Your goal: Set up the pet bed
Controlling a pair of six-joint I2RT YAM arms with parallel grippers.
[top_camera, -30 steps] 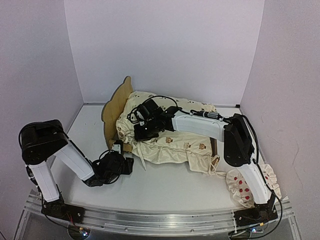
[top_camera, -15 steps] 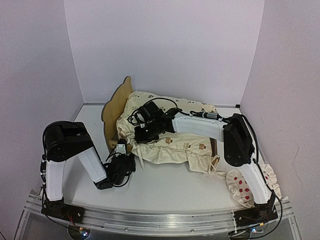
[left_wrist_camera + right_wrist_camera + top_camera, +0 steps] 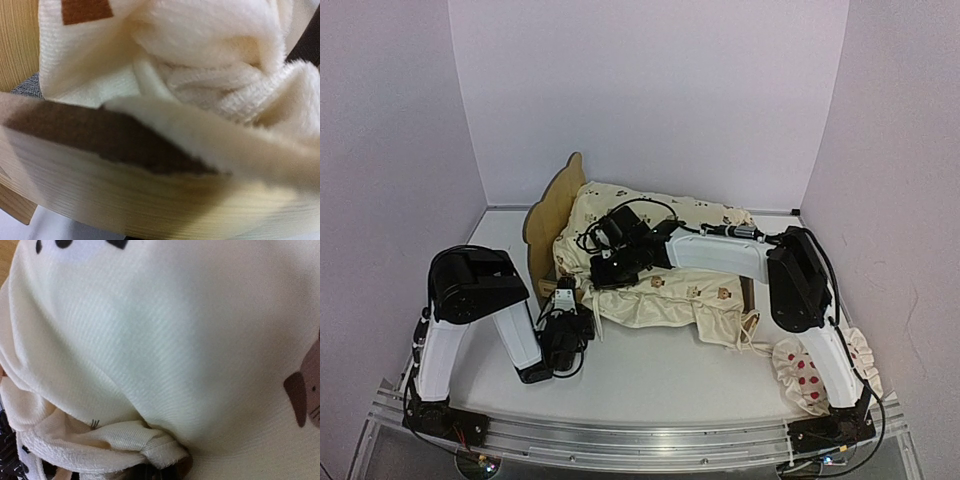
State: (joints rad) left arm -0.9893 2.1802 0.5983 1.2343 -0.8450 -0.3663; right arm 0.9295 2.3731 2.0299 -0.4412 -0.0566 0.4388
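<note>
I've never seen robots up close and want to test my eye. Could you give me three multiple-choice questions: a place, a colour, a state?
1. Where is the red-dotted pillow? A hanging on the back wall; B on the table by the right arm's base; C in a basket.
2. What colour is the cover? A cream with brown prints; B plain grey; C blue-striped.
3. How does the cover lie? A folded flat; B rolled up; C rumpled over the pet bed.
Answers: B, the overhead view shows it beside that base; A, both wrist views show cream cloth with brown marks; C, it is heaped across the frame.
</note>
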